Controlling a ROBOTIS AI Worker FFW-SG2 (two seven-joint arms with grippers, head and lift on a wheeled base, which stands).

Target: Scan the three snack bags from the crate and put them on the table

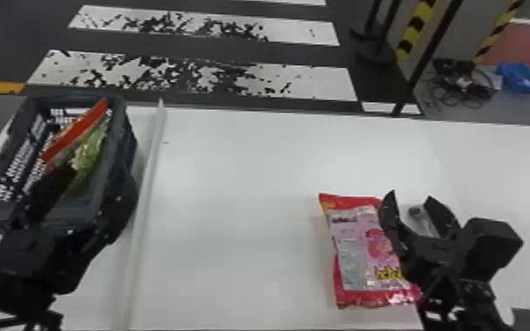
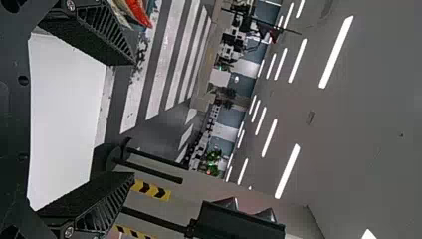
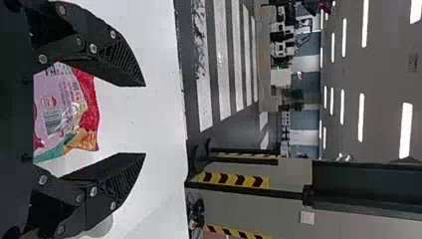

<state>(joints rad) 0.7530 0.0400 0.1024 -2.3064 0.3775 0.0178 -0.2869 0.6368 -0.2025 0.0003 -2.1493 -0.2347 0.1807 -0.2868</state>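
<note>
My left gripper (image 1: 94, 180) is over the near part of the dark crate (image 1: 116, 145), open, its fingers apart with nothing between them; the left wrist view also has this gripper (image 2: 135, 119). Inside the crate lean a red-edged snack bag (image 1: 77, 130) and a green one (image 1: 90, 149), partly hidden by the left arm. A pink and red snack bag (image 1: 356, 246) lies flat on the table at the right. Above its right side is my right gripper (image 1: 410, 198), open and empty. In the right wrist view the gripper (image 3: 144, 119) stands wide, with the pink bag (image 3: 59, 109) behind its fingers.
A raised white strip (image 1: 147, 189) runs along the white table (image 1: 242, 185) beside the crate. A small grey item (image 1: 418, 213) shows between the right fingers. Past the far edge stand black posts (image 1: 429, 53), with cables (image 1: 462, 83) and a blue bundle (image 1: 519, 77) on the floor.
</note>
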